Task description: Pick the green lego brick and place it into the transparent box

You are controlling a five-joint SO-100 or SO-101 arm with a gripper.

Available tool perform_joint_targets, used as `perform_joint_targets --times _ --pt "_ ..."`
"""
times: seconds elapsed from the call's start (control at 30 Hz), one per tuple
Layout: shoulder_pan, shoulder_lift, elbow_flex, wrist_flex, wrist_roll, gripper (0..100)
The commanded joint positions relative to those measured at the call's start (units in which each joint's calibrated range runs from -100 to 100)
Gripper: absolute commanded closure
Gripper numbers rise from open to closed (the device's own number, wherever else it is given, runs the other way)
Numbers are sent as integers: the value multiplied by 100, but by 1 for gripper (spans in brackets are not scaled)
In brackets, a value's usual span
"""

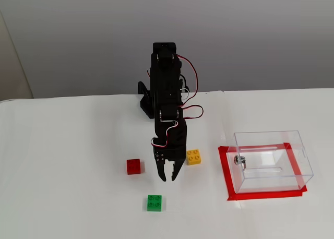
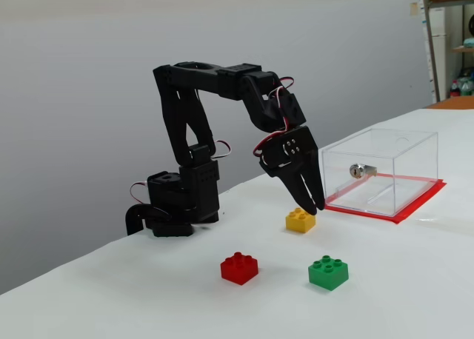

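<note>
Box sits on its red tape, open top, nothing in it. My gripper hangs well to the box's left in this fixed view, tips pointing down, fingers nearly together, holding nothing. Green brick lies further left, nearer the camera (untouched). Risk: red brick and yellow brick flank me; a sloppy descent clips one.

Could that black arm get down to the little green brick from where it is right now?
Probably yes. The gripper hangs just behind the green lego brick, with bare table between them; the red brick and yellow brick sit off to the sides.
</note>
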Motion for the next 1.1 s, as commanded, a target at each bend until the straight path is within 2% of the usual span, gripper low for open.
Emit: perform_joint_targets --times 0.0,0.57,0.83,1.07 --pt "50 149 -273 -344 22 92" --pt "235 1150 -1041 -457 37 92" --pt "309 1243 -996 -510 11 71" --pt "257 1422 -1005 -527 -4 63"
